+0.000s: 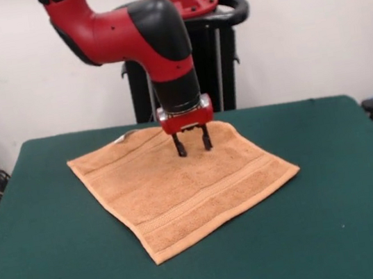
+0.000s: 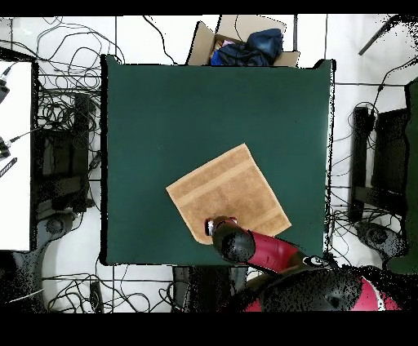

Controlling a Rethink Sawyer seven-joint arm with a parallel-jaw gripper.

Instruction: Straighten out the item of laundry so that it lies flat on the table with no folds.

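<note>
Under gripper [image 1: 193, 145], towel [image 1: 180, 189], far corner

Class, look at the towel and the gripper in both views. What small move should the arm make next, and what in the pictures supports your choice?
Probably lift the gripper straight up and clear. Its fingers stand open just above the far part of the towel, holding nothing. The towel already lies spread as a diamond on the table, three corners out, the far corner folded under. Only the corner under the arm is hidden from overhead, so check it after retreating.

The table [image 1: 347, 178], topped in dark green, carries a single orange-tan towel [image 1: 180, 189] lying spread with its far corner folded under and turned cornerwise, toward the far side, left of centre.
</note>
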